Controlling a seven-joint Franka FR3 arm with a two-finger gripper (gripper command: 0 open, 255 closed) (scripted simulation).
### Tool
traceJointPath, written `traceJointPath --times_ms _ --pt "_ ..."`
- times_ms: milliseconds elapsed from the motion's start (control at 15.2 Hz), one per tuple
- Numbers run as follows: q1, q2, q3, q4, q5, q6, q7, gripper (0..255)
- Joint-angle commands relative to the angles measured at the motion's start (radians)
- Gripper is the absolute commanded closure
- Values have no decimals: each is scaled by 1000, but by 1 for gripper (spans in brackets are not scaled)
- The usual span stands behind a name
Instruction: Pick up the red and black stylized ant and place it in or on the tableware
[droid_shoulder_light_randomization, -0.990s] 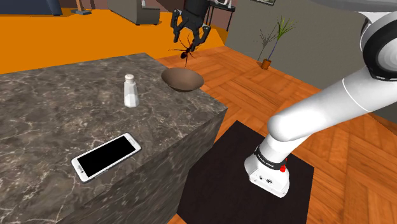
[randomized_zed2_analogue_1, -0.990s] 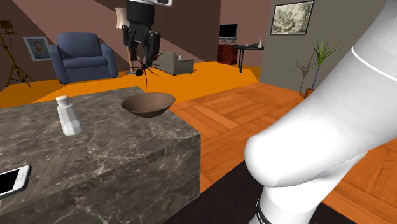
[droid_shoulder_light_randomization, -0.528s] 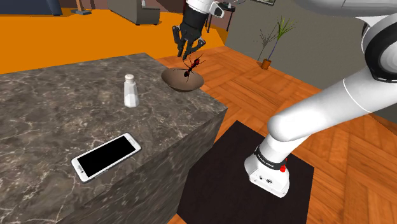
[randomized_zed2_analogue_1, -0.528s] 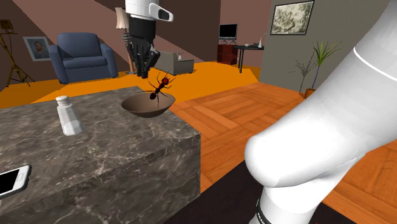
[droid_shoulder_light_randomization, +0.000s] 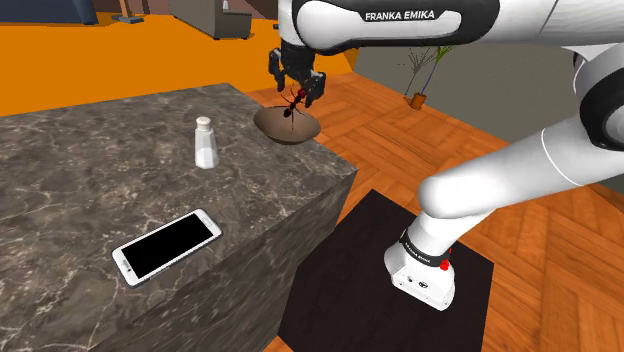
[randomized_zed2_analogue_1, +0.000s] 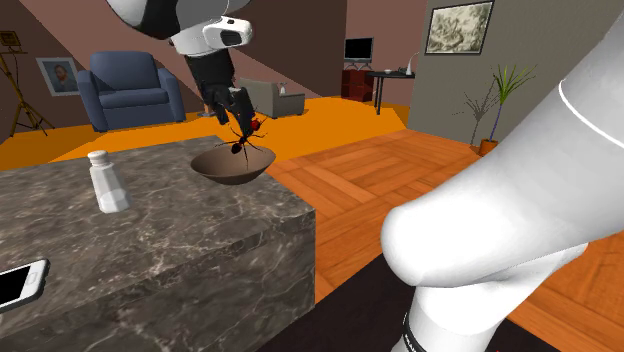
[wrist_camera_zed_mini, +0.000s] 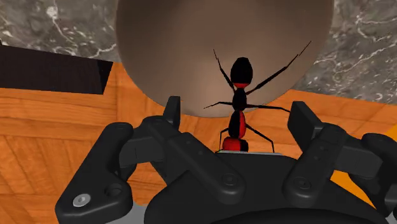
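A red and black ant (droid_shoulder_light_randomization: 292, 102) stands on end over the brown bowl (droid_shoulder_light_randomization: 300, 132) at the far corner of the dark marble counter (droid_shoulder_light_randomization: 90, 170). My black gripper (droid_shoulder_light_randomization: 297, 88) hovers right above it, open. In the wrist view the ant (wrist_camera_zed_mini: 239, 105) lies between the two fingers (wrist_camera_zed_mini: 172, 111), which stand wide apart and do not touch it; its black rear end points into the bowl (wrist_camera_zed_mini: 184, 44). From the second exterior view the ant (randomized_zed2_analogue_1: 243, 137) rises out of the bowl (randomized_zed2_analogue_1: 225, 168) just under the gripper (randomized_zed2_analogue_1: 232, 108).
A white shaker (droid_shoulder_light_randomization: 205, 142) stands on the counter near the bowl, and a smartphone (droid_shoulder_light_randomization: 167, 246) lies closer to the front edge. The counter drops off just beyond the bowl to a wooden floor. A blue armchair (randomized_zed2_analogue_1: 130, 90) and a potted plant (droid_shoulder_light_randomization: 425, 60) stand far off.
The fingers let go of the ant, which dropped from the gripper down to the bowl. The gripper then came down close above the ant.
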Motion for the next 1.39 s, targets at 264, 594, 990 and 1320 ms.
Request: traceJointPath --times_ms 264,594,990,1320 --pt "-95 -17 131 -56 -163 37 178 0" --pt "-101 -10 132 -84 -171 71 182 0" --pt "-101 -10 132 -84 -171 71 182 255" --pt "-101 -10 132 -84 -171 71 182 255"
